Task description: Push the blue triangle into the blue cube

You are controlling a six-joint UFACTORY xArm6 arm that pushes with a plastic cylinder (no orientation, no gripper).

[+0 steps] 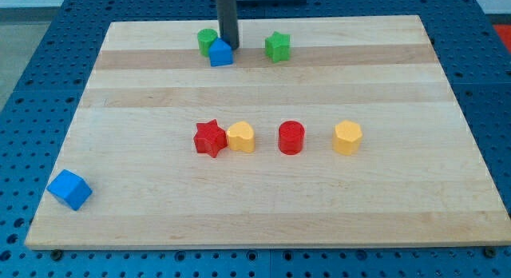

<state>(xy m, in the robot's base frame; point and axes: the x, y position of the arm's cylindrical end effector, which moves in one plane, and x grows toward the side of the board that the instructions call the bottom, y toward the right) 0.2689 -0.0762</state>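
Dark upright rod, my tip [230, 43] touching blue triangle [220, 53].

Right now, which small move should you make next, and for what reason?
Probably I nudge toward the view's bottom-left. My tip sits just above-right of the blue triangle, beside the green block, while the blue cube lies far off at the bottom-left.
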